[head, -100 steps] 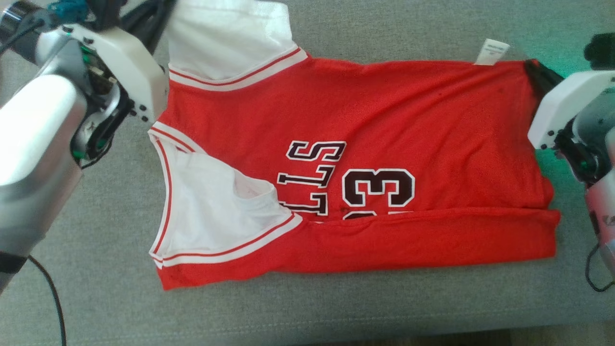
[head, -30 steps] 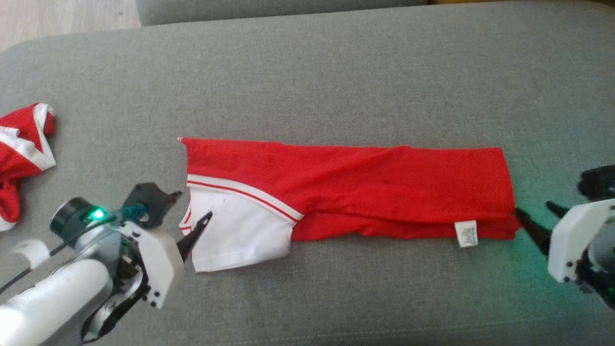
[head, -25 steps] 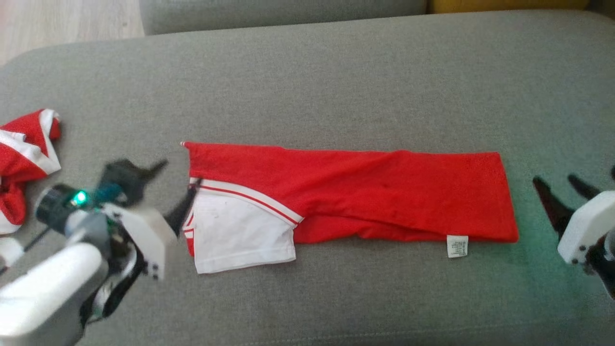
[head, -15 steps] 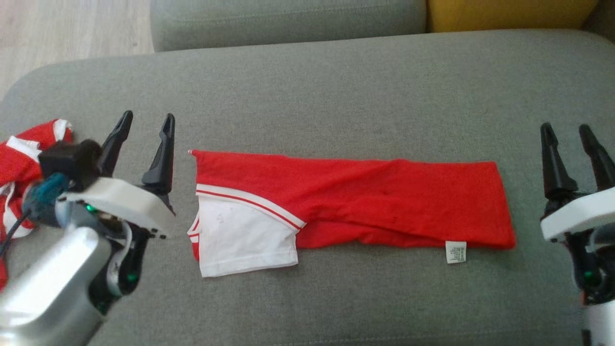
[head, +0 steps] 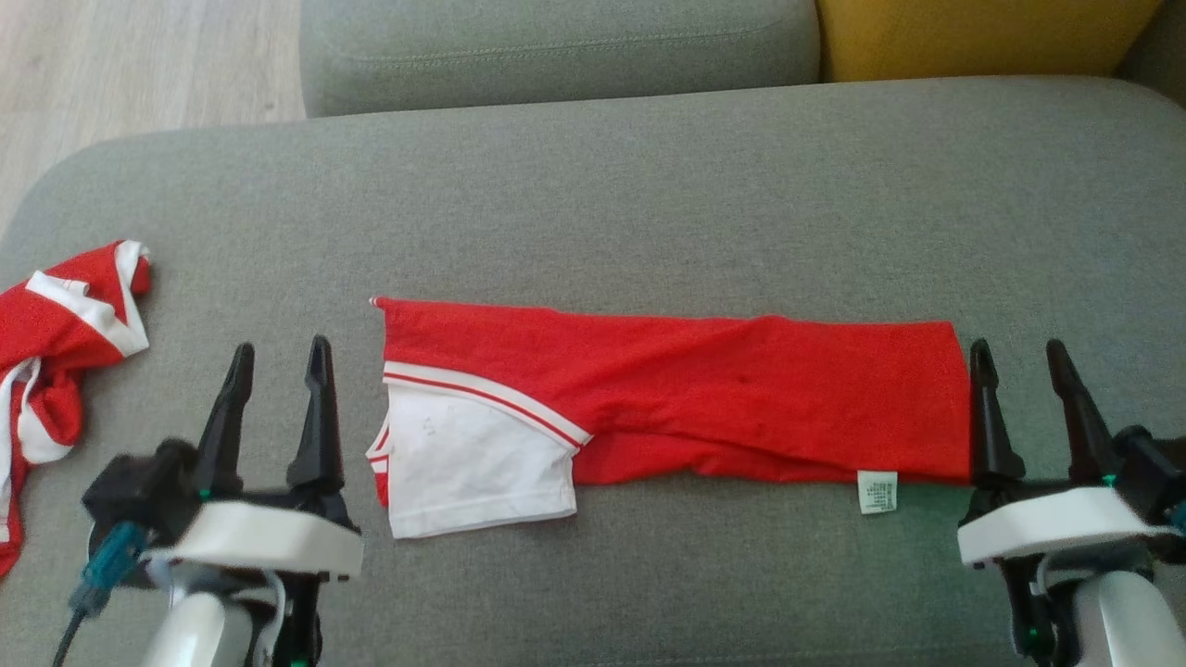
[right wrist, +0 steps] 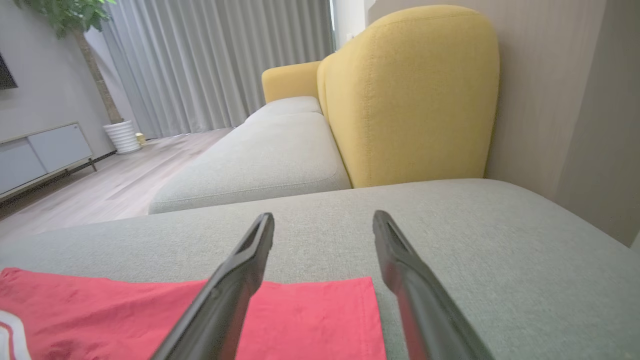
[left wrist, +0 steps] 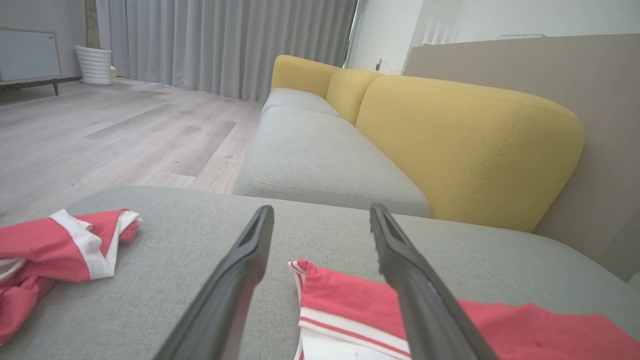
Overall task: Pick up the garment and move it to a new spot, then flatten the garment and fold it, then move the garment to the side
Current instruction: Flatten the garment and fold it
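Left end effector [head: 281,345]: fingers spread and empty, pointing away from the robot, just beside the neck end of the jersey [head: 695,398]. In the left wrist view that end lies below and between the two fingers.
Right end effector [head: 1016,345]: also spread, with nothing between its fingers, at the hem end. In the head view its inner finger overlaps the hem corner.
Jersey: lies in the middle of the grey sofa seat [head: 593,185], folded lengthwise into a long narrow strip running left to right. It is fairly flat, with a few soft ridges.
White panel [head: 473,472]: juts out past the red strip at the near left corner, so the fold looks a little untidy there.
Why the arms stand so: one sits at each short end, level with the other. This reads as a setup for taking both ends, either to bring one over the other or to carry the strip aside. Which of the two, I cannot tell.
Tag [head: 876,491]: a small white label pokes out from the near edge by the hem, which suggests an inner face is turned outward there.
Crumpled cloth [head: 65,315]: red and white, well apart at the seat's left side and cut off by the frame, so what it is stays unclear.
Hidden or unclear: the number of layers under the top face, any print inside the fold, whether the right inner finger touches the hem, and how high either end effector sits above the seat.
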### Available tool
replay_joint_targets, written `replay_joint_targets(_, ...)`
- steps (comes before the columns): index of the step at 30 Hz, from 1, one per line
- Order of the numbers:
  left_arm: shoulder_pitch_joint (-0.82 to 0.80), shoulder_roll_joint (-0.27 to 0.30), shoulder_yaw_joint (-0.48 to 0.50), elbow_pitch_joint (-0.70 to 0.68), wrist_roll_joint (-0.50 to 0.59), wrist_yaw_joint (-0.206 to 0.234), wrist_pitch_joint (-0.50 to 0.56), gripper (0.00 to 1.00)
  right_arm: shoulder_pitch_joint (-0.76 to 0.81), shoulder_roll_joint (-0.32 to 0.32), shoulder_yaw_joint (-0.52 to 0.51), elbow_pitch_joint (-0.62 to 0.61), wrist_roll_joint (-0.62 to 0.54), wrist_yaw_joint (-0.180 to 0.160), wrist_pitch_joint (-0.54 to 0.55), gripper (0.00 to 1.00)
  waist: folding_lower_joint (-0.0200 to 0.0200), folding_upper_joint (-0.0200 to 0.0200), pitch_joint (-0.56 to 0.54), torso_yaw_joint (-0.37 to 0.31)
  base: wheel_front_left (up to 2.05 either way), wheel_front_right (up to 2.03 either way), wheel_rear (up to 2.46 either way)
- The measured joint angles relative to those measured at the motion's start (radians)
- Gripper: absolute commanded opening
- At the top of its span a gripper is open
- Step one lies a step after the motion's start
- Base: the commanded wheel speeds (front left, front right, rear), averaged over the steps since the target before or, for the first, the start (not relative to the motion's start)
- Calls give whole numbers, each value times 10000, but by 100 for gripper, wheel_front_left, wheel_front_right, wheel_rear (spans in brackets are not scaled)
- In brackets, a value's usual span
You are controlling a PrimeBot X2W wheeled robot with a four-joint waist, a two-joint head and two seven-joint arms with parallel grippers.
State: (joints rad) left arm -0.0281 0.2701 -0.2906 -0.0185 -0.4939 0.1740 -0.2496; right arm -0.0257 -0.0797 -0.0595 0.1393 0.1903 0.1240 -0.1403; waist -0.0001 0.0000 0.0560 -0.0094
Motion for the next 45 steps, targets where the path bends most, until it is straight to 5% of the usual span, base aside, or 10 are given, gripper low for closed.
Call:
replay_joint_targets(6, 389, -909, 1197, 274, 982, -1166, 0, 100, -2, 138, -391, 456, 2, 0, -48, 100, 0, 0, 58, -26, 0, 0, 0)
replay_joint_targets(14, 9, -1609, 1693, 560, 1848, -2299, 0, 100, -711, 311, -1252, 1942, -244, 0, 1797, 100, 0, 0, 656, -72, 0, 0, 0)
replay_joint_targets(25, -837, -1983, 2071, 546, 2249, -2790, 0, 100, -2256, 322, -1047, 2897, 757, 0, 4071, 100, 1, 0, 1658, 4, 0, 0, 0)
replay_joint_targets(36, -1074, -2121, 2422, 581, 2401, -2955, 0, 100, -2604, 307, -1218, 2953, 1131, 0, 4901, 100, 1, 0, 1941, 121, 0, 0, 0)
replay_joint_targets(37, -1076, -2125, 2435, 585, 2454, -2974, 0, 100, -2609, 299, -1208, 2947, 1239, 0, 5010, 57, 1, 0, 1933, 113, 0, 0, 0)
replay_joint_targets(38, -1081, -2128, 2456, 594, 2472, -2974, 0, 100, -2610, 299, -1204, 2938, 1321, 0, 5068, 0, 1, 0, 1921, 102, 0, 0, 0)
replay_joint_targets(45, -1104, -2153, 2721, 623, 2508, -2984, -2, 100, -2603, 270, -1628, 2999, 1122, 2, 5081, 0, 1, 0, 1777, -8, 0, 0, 0)
